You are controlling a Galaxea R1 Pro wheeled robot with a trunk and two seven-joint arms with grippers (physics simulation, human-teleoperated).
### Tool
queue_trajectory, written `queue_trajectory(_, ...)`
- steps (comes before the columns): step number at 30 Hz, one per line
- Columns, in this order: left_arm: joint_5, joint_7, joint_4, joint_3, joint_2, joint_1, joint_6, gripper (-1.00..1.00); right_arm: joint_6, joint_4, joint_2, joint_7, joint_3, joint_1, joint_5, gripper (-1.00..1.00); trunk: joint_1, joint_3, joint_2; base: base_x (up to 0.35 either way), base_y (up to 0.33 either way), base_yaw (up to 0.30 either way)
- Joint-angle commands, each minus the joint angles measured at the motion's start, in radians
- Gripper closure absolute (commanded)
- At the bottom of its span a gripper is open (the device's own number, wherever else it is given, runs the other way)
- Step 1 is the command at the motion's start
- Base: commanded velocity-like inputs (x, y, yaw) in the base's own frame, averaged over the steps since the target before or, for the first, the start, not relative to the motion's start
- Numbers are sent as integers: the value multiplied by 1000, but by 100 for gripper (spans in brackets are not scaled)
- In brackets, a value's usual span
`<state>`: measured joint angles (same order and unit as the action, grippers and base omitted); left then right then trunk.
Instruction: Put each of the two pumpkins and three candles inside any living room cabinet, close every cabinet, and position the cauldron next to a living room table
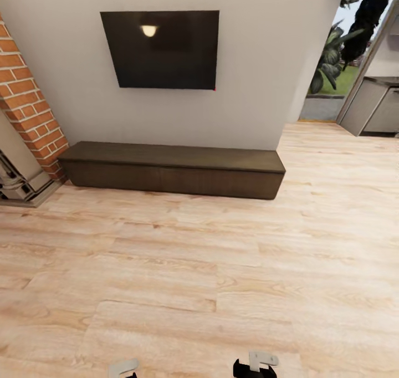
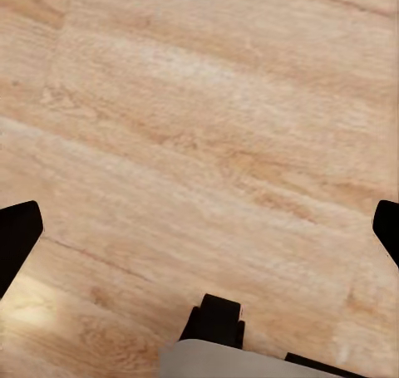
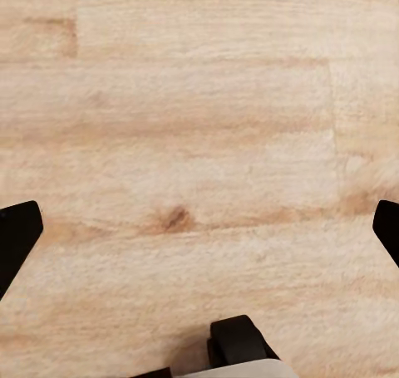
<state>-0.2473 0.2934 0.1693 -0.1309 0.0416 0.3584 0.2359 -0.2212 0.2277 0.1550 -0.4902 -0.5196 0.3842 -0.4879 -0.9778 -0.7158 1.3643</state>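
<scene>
Nearest the robot, both arms hang low over the pale oak-look plank floor (image 1: 183, 267). In the left wrist view the left tool (image 2: 199, 228) has its two black fingertips (image 2: 17, 237) spread wide, one at each edge of the frame, with nothing but floorboards between them. The right tool (image 3: 199, 228) stands the same way in its own wrist view: black fingertips (image 3: 17, 241) set far apart, bare planks in the gap, a small dark knot in the wood just beyond. In the head view, grey and black parts of the two arms show at the bottom edge.

Farther on, across an open stretch of floor, the long, low dark-brown wooden cabinet (image 1: 172, 170) sits against the off-white wall (image 1: 255, 90). Its flat top is bare and its front faces lie flush, so it looks closed. Above it a flat black rectangular screen (image 1: 160, 48) is mounted on the wall, with a lamp's glow reflected near its upper edge.

To the cabinet's left rises a red brick column (image 1: 27, 101). Far right, an opening gives onto grey cupboards (image 1: 374, 109) and green foliage (image 1: 338, 45) outside.
</scene>
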Motion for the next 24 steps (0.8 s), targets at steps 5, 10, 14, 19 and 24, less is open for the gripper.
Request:
queue_trajectory(5,-9,4,-1,-9,0,1,3,-100,-6,-1,0,-4,-8,1,-11,-100,-1,-1,0,204,269,-13)
queue_trajectory(10,-9,4,-1,-9,0,1,3,-100,-6,-1,0,-4,-8,1,-11,-100,-1,-1,0,101,221,37)
queue_trajectory(14,-9,4,-1,-9,0,1,4,-100,-6,-1,1,-4,-8,1,-11,-100,-1,-2,0,20,38,222)
queue_trajectory(19,-8,4,-1,-9,0,1,5,-100,-6,-1,1,-4,-9,1,-11,-100,-1,-4,0,3,5,267)
queue_trajectory(24,-7,4,-1,-9,0,1,5,-100,-6,-1,1,-4,-9,1,-11,-100,-1,-5,0,0,1,275)
